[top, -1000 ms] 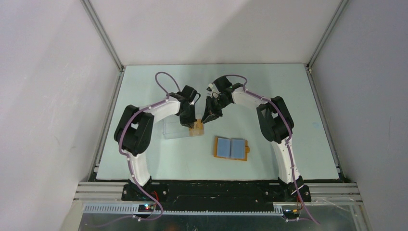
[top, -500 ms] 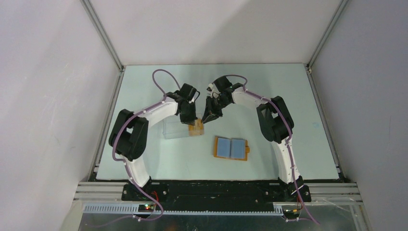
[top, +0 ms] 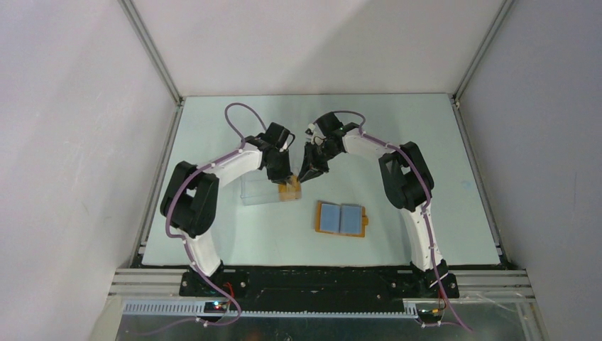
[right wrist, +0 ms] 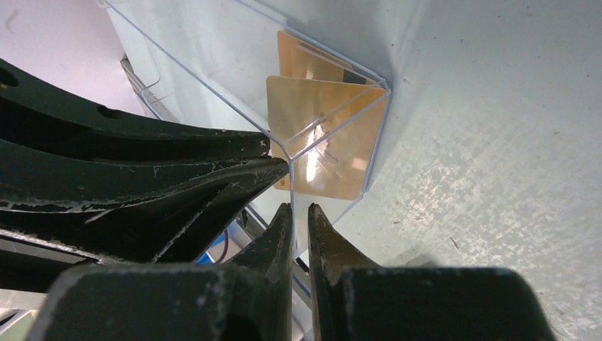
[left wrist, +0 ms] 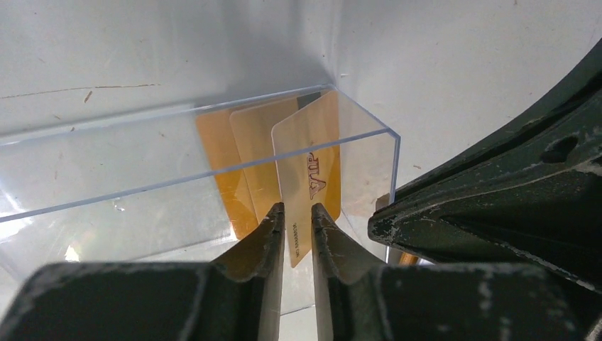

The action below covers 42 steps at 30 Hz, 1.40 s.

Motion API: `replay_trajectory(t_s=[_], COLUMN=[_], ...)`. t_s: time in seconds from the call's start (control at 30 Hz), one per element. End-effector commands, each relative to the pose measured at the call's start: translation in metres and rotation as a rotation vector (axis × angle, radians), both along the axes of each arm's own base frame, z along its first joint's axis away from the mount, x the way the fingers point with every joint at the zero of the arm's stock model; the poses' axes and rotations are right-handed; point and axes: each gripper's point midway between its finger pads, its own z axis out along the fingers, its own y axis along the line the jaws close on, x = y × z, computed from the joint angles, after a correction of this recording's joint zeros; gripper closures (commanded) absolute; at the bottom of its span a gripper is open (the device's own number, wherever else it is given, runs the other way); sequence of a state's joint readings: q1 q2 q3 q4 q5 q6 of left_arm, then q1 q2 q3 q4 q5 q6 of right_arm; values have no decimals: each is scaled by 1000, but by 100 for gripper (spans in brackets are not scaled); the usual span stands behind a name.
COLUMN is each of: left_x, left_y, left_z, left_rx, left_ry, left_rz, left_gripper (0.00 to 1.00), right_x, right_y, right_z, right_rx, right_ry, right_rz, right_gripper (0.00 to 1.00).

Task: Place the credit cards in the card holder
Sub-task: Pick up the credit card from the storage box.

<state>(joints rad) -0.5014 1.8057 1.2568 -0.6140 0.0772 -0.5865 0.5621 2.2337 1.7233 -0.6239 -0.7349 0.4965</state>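
While the left gripper [left wrist: 297,213] holds its parted fingers at the front credit card [left wrist: 309,160] inside the clear case [left wrist: 106,160], the right gripper [right wrist: 298,211] clamps the case's end wall. The left elbow has swung outward since a second ago. Two more cards [left wrist: 245,142] stand behind; the card holder [top: 341,219] lies open nearby.

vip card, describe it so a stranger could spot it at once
On the table sits a clear case with tan-orange cards standing in one end. The VIP card is the frontmost in the left wrist view, at the left gripper's parted fingertips. Only it shows VIP lettering.
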Motion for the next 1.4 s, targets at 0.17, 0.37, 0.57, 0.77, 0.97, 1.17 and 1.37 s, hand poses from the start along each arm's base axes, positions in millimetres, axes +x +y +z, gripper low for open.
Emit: replay_trajectory(t_s=[0.17,0.37,0.57,0.77,0.97,1.17,1.37], left_x=[0,1,0,-2,3,7,-19], left_y=[-43,-45,-36,-29,-25,-8,4], left_z=[32,31,9,-3,16,90,168], left_rx=[-201,-208,-151,-107,-111,-127,-246], left_ry=[-60,-68,-38,-19,-76,-268,-450], left_rz=[-50,-61,-38,-30,-10,27,16], left_gripper=[80,81,80,87,100,100,100], right_x=[-18,-19,-19,-18,-13,-3,-23], right_y=[-11,-11,-12,-13,-15,-29,-55], right_z=[-42,-42,-42,-42,-18,43,135], right_rx=[-111,-111,-112,-112,-89,-58,113], right_ry=[59,61,59,57,4,-143,-339], right_rz=[17,16,18,16,14,-25,-82], right_gripper=[96,96,96,96,91,61,33])
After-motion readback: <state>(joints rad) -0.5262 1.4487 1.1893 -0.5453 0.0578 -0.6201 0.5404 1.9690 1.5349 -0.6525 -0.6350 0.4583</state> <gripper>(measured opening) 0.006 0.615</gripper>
